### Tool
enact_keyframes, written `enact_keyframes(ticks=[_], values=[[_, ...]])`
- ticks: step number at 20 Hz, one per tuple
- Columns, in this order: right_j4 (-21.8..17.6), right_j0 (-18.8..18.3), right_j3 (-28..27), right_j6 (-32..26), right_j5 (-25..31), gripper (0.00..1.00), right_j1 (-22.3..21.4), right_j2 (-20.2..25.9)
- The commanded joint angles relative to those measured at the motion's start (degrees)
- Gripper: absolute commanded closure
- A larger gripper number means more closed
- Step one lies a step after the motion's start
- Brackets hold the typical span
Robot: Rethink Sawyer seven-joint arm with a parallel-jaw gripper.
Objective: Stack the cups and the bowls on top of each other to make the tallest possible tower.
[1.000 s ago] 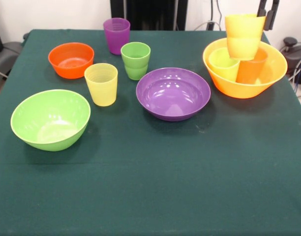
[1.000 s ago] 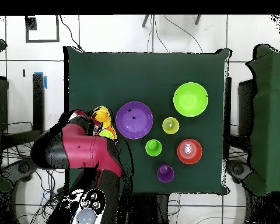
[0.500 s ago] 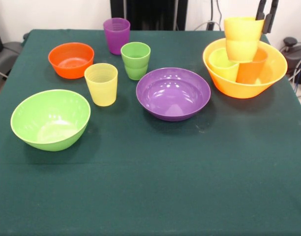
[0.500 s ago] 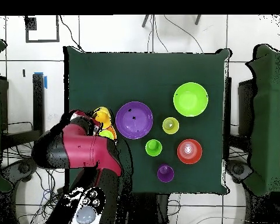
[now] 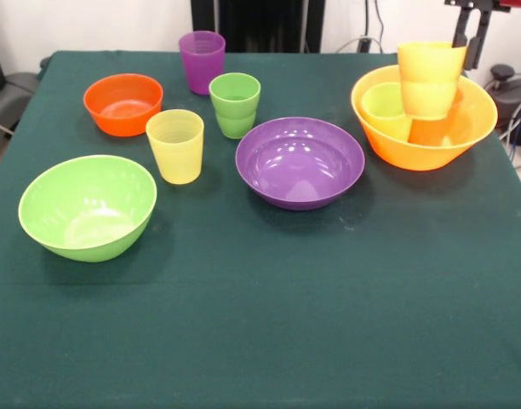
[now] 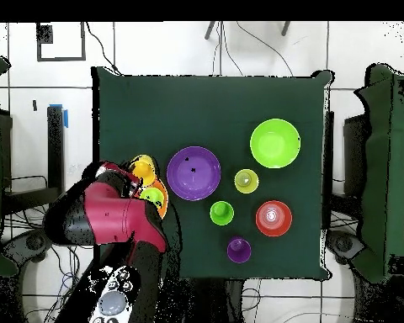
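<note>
Tower begun: cup in yellow-orange bowl, another held above, far right. Six pieces unstacked. Gripper jaws closed on yellow-orange cup.

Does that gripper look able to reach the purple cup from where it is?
Probably yes. The purple cup stands alone near the table's edge, open from above. The gripper hangs beside the tower, holding the yellow-orange cup.

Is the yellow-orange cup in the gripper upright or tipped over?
Upright: the yellow-orange cup is held mouth-up over the large yellow-orange bowl.
</note>
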Motion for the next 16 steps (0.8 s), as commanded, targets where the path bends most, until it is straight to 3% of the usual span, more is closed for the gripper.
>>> enact_keyframes(ticks=[1, 16], values=[[2.0, 1.6, -2.8, 8.8, -3.6, 1.0, 4.5, 3.0], [3.2, 1.4, -2.3, 7.7, -4.9, 1.0, 5.9, 3.0]])
